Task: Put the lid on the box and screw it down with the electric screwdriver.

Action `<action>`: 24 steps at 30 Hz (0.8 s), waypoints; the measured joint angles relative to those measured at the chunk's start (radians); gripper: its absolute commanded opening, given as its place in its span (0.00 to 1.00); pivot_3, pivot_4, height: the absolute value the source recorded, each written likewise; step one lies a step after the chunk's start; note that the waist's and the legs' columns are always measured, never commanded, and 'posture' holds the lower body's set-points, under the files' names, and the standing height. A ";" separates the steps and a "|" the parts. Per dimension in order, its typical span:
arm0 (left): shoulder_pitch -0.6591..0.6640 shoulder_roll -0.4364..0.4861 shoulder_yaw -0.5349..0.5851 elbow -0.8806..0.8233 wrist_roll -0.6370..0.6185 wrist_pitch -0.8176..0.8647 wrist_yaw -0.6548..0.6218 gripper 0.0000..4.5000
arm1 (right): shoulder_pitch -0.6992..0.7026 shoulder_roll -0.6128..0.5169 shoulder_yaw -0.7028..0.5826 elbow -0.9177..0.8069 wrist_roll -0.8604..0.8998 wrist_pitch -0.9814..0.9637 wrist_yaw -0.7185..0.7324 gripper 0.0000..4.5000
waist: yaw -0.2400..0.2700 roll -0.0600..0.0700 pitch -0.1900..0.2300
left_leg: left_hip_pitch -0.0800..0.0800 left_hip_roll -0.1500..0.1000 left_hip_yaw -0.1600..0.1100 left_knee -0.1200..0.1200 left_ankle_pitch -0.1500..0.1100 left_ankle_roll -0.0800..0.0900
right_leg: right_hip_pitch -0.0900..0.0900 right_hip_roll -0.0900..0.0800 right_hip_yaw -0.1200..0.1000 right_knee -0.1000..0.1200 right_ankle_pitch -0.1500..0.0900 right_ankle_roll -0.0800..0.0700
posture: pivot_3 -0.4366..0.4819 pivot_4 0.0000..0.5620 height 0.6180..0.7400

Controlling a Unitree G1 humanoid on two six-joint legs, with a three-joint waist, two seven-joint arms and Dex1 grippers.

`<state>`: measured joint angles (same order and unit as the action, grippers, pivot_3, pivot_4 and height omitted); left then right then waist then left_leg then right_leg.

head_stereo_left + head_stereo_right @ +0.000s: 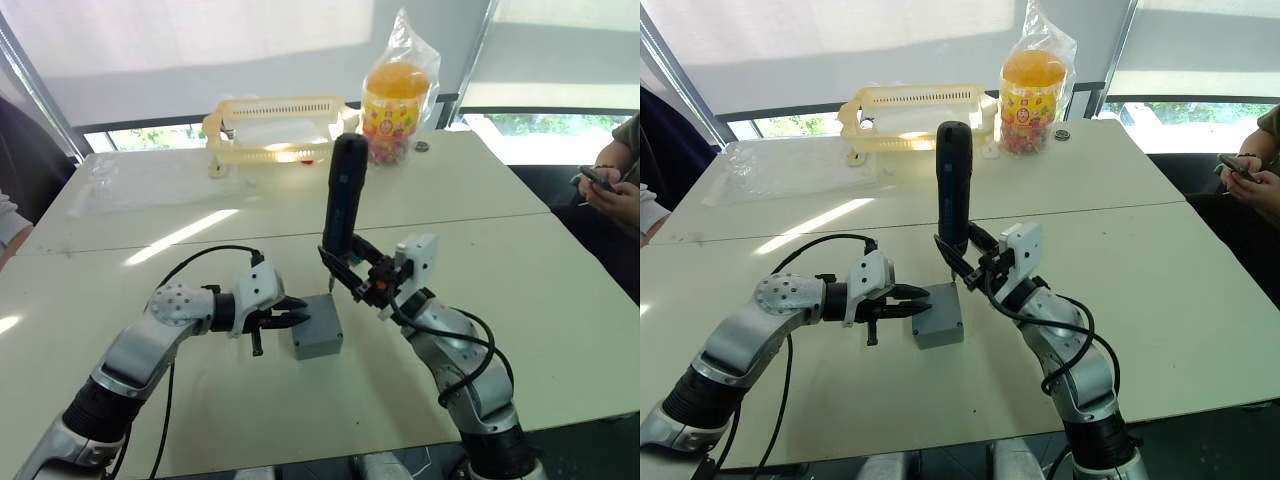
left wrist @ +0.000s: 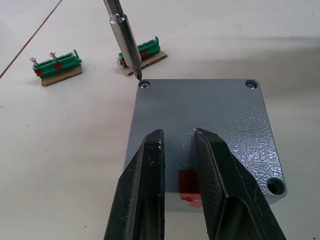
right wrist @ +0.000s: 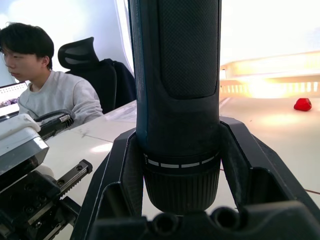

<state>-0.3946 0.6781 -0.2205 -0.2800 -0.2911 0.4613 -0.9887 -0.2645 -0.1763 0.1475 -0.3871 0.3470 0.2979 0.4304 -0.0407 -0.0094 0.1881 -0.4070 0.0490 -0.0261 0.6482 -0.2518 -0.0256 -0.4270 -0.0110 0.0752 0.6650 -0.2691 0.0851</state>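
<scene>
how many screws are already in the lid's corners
2: one in the lid corner under the electric screwdriver bit, one in the next corner. A near corner hole is empty; the left gripper hides the fourth.

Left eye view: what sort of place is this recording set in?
Probably an office or lab workspace: pale tables pushed together by blinded windows, seated people around them, one partly cut off at the left edge, another holding a phone.

White counter (image 1: 520, 270) carries a grey box (image 1: 317, 327) at lower centre, with a yellow basket (image 1: 275, 128) and candy jar (image 1: 395, 100) at upper centre.
</scene>
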 measured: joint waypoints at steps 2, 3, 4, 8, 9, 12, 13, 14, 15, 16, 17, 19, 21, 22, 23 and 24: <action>0.000 0.000 0.000 0.000 0.000 0.000 0.000 0.21 | 0.002 0.000 0.002 0.000 0.000 0.000 0.000 0.39 | 0.000 0.000 0.000 | 0.000 0.000 0.000 0.000 0.000 0.000 | 0.000 0.000 0.000 0.000 0.000 0.000 | 0.48 0.27 1.00; 0.000 0.000 0.000 0.000 0.000 0.000 0.000 0.21 | 0.002 0.000 0.002 0.000 0.000 0.000 0.000 0.39 | 0.000 0.000 0.000 | 0.000 0.000 0.000 0.000 0.000 0.000 | 0.000 0.000 0.000 0.000 0.000 0.000 | 0.48 0.27 1.00; 0.000 0.000 0.000 0.000 0.000 0.000 0.000 0.21 | 0.002 0.000 0.003 0.000 0.000 0.000 0.000 0.39 | 0.000 0.000 0.000 | 0.000 0.000 0.000 0.000 0.000 0.000 | 0.000 0.000 0.000 0.000 0.000 0.000 | 0.48 0.27 1.00; 0.000 0.000 0.000 0.002 0.003 -0.007 0.000 0.21 | 0.002 0.000 0.004 0.000 0.000 0.000 0.000 0.39 | 0.000 0.000 0.000 | 0.000 0.000 0.000 0.000 0.000 0.000 | 0.000 0.000 0.000 0.000 0.000 0.000 | 0.48 0.27 1.00; 0.000 0.000 0.000 0.002 0.004 -0.008 0.000 0.21 | 0.002 0.000 0.004 0.000 0.000 0.000 0.000 0.39 | 0.000 0.000 0.000 | 0.000 0.000 0.000 0.000 0.000 0.000 | 0.000 0.000 0.000 0.000 0.000 0.000 | 0.48 0.27 1.00; 0.000 0.000 -0.001 0.002 0.005 -0.009 0.000 0.21 | 0.003 0.000 0.004 0.000 0.000 0.000 0.000 0.39 | 0.000 0.000 0.000 | 0.000 0.000 0.000 0.000 0.000 0.000 | 0.000 0.000 0.000 0.000 0.000 0.000 | 0.48 0.27 1.00; 0.000 0.000 -0.001 0.002 0.006 -0.010 0.000 0.21 | 0.003 0.000 0.004 0.000 0.000 0.000 0.000 0.39 | 0.000 0.000 0.000 | 0.000 0.000 0.000 0.000 0.000 0.000 | 0.000 0.000 0.000 0.000 0.000 0.000 | 0.48 0.27 1.00; 0.000 0.000 -0.001 0.002 0.006 -0.010 0.000 0.21 | 0.003 0.000 0.004 0.000 0.000 0.000 0.000 0.39 | 0.000 0.000 0.000 | 0.000 0.000 0.000 0.000 0.000 0.000 | 0.000 0.000 0.000 0.000 0.000 0.000 | 0.48 0.27 1.00; 0.000 0.000 -0.001 0.002 0.006 -0.010 0.000 0.21 | 0.003 0.000 0.005 0.000 0.000 0.000 0.000 0.39 | 0.000 0.000 0.000 | 0.000 0.000 0.000 0.000 0.000 0.000 | 0.000 0.000 0.000 0.000 0.000 0.000 | 0.48 0.27 1.00; 0.000 0.000 -0.001 0.002 0.006 -0.011 0.000 0.21 | 0.004 0.000 0.005 0.000 0.000 0.000 0.000 0.39 | 0.000 0.000 0.000 | 0.000 0.000 0.000 0.000 0.000 0.000 | 0.000 0.000 0.000 0.000 0.000 0.000 | 0.48 0.27 1.00; 0.000 0.000 -0.001 0.003 0.007 -0.011 0.000 0.21 | 0.005 0.001 0.005 -0.001 0.000 0.000 0.000 0.39 | 0.000 0.000 0.000 | 0.000 0.000 0.000 0.000 0.000 0.000 | 0.000 0.000 0.000 0.000 0.000 0.000 | 0.48 0.27 1.00; 0.000 -0.001 -0.001 0.004 0.008 -0.013 0.000 0.21 | 0.007 0.000 0.007 -0.004 0.000 0.000 0.001 0.39 | 0.000 0.000 0.000 | 0.000 0.000 0.000 0.000 0.000 0.000 | 0.000 0.000 0.000 0.000 0.000 0.000 | 0.48 0.27 1.00; 0.000 -0.002 -0.001 0.005 0.008 -0.014 0.000 0.21 | 0.009 0.000 0.010 -0.005 0.000 0.000 0.004 0.39 | 0.000 0.000 0.000 | 0.000 0.000 0.000 0.000 0.000 0.000 | 0.000 0.000 0.000 0.000 0.000 0.000 | 0.48 0.27 1.00; 0.000 -0.002 -0.001 0.005 0.008 -0.014 0.000 0.21 | 0.009 -0.002 0.012 -0.005 0.000 0.000 0.006 0.39 | 0.000 0.000 0.000 | 0.000 0.000 0.000 0.000 0.000 0.000 | 0.000 0.000 0.000 0.000 0.000 0.000 | 0.48 0.27 1.00; 0.000 -0.003 -0.001 0.006 0.008 -0.015 0.001 0.21 | 0.012 -0.003 0.015 -0.006 -0.001 -0.001 0.008 0.39 | 0.000 0.000 0.000 | 0.000 0.000 0.000 0.000 0.000 0.000 | 0.000 0.000 0.000 0.000 0.000 0.000 | 0.48 0.27 1.00; 0.000 -0.004 -0.001 0.006 0.009 -0.015 0.001 0.21 | 0.012 -0.004 0.016 -0.007 -0.003 -0.001 0.009 0.39 | -0.001 0.000 0.000 | 0.000 0.000 0.000 0.000 0.000 0.000 | 0.000 0.000 0.000 0.000 0.000 0.000 | 0.48 0.27 1.00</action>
<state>-0.3943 0.6744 -0.2220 -0.2739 -0.2825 0.4463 -0.9878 -0.2527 -0.1800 0.1636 -0.3938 0.3443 0.2971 0.4393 -0.0412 -0.0095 0.1876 -0.4067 0.0490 -0.0261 0.6482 -0.2518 -0.0256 -0.4267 -0.0110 0.0751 0.6650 -0.2691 0.0851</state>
